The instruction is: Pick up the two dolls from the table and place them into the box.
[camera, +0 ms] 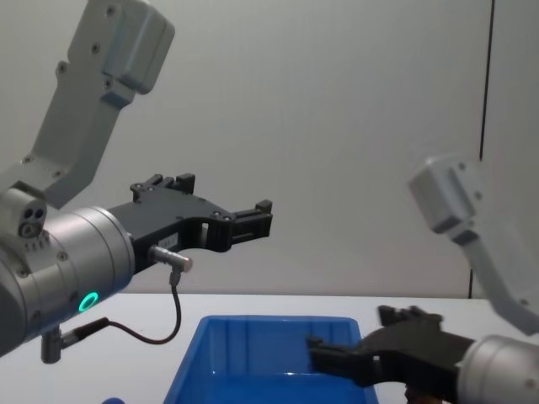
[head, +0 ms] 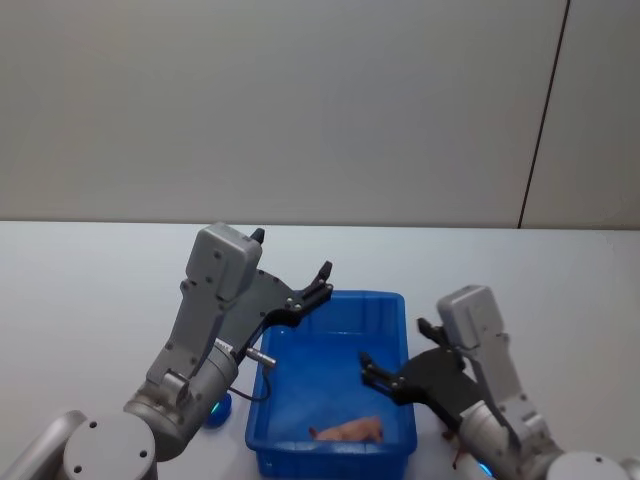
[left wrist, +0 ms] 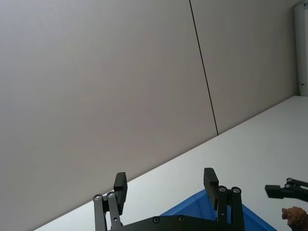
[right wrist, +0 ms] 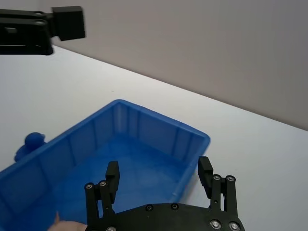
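Table [head: 80, 290] | 1 box [head: 370, 296]: 1 pig [head: 350, 430] | 1 brown doll [left wrist: 294, 212] | left hand [left wrist: 165, 186], right hand [right wrist: 159, 171] open

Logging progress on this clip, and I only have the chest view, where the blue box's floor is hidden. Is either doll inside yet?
Observer: Yes. The head view shows the pink pig lying on the floor of the box, near its front wall.
Operator: And the brown one?
Observer: Not in. The brown doll appears to lie on the table right of the box, partly hidden under the right arm.
Operator: Is either gripper holding anything?
Observer: No. The wrist views show the left gripper, by the box's far left corner, and the right gripper, over the box, with jaws open and empty.
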